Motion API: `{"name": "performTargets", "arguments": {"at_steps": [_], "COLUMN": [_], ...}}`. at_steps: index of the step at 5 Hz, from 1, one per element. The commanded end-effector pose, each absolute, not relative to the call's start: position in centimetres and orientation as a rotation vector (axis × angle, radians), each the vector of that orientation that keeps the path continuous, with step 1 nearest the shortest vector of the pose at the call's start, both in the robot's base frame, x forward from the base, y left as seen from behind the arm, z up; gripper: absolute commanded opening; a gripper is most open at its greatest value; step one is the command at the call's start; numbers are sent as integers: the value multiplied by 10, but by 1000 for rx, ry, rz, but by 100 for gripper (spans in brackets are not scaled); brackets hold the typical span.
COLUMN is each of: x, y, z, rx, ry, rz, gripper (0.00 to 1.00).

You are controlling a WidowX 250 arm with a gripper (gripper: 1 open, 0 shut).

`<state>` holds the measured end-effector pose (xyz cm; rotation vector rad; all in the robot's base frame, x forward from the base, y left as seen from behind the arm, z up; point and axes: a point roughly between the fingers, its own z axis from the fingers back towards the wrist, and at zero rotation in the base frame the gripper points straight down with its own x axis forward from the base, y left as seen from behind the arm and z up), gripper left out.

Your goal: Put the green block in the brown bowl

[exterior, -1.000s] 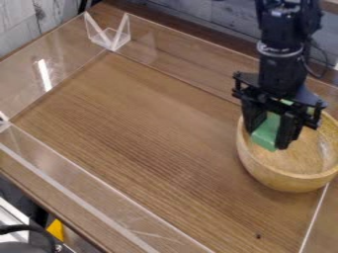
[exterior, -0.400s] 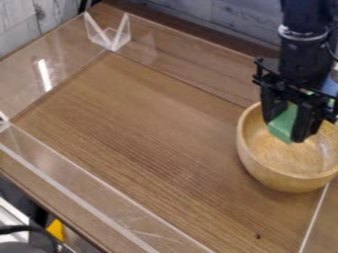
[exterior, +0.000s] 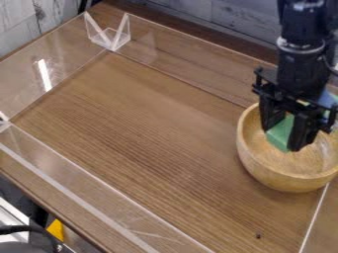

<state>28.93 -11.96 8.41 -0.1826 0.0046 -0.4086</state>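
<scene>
One green block is being held above one brown bowl.
The block is being gripped between the partly closed fingers of the single gripper, over the bowl's interior. Its long axis is standing roughly upright, slightly tilted. Its upper part is being hidden by the fingers, and the bowl's right rim is being cut off.
</scene>
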Motion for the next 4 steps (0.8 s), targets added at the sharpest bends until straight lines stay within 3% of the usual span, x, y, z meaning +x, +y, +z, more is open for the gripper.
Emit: {"name": "performTargets", "arguments": {"at_steps": [1, 3, 4], "x": [295, 295, 294], "y": [-111, -106, -96], "z": [83, 66, 71], "rx": [-189, -184, -189], "ry": [-26, -16, -20], "rz": [-410, -356, -369], "gripper": [0, 0, 100]}}
